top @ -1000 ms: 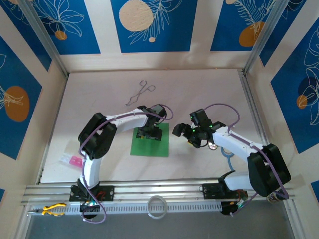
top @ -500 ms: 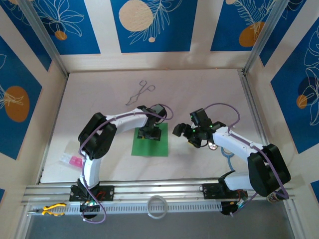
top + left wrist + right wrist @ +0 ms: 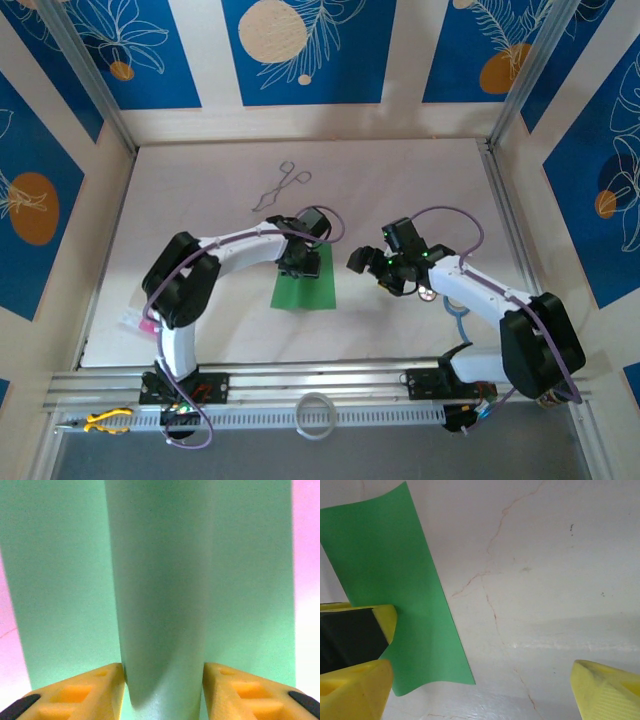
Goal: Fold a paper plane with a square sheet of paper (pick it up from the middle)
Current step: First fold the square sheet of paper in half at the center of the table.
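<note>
The far half of the table point(image 3: 400, 170) lies open apart from the metal forceps point(image 3: 281, 186) at far left. In the middle, the left gripper point(image 3: 300, 262) on the green paper point(image 3: 305, 290) leaves a narrow gap beside the right gripper point(image 3: 372, 266).

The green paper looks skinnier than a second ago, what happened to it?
The left gripper has closed in on the middle of the bright green square sheet of paper, pinching up a ridge between its fingers, so from above the sheet looks narrower. The left arm's elbow swung outward. The right gripper stayed wide open beside the paper, and the thin metal forceps and small pink item haven't moved.
</note>
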Robot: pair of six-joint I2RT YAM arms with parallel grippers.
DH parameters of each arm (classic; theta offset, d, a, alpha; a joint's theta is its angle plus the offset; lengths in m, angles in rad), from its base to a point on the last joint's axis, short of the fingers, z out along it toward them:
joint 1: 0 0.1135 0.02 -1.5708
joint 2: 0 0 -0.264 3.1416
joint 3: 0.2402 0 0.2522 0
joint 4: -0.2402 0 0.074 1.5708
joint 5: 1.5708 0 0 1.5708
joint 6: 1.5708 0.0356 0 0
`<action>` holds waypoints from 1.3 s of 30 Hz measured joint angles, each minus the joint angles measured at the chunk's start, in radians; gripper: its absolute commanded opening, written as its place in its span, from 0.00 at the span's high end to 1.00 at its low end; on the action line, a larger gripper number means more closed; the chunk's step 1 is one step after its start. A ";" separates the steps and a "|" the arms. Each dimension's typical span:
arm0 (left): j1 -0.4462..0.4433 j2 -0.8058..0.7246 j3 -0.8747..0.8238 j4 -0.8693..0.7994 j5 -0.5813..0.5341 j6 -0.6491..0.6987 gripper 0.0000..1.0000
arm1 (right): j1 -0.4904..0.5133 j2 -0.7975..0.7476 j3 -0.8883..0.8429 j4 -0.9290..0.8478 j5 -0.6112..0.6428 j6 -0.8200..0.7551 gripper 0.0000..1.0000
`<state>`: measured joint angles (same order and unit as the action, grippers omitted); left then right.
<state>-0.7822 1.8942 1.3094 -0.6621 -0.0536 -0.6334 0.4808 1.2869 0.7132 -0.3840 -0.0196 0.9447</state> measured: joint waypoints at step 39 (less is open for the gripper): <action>0.113 -0.158 -0.487 0.862 0.471 -0.415 0.59 | -0.113 -0.103 -0.115 0.163 -0.180 0.010 0.21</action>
<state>-0.6697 1.7367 0.8227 0.1997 0.4175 -1.0489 0.3676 1.1843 0.5983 -0.2211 -0.2001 0.9550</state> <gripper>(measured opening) 0.408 0.808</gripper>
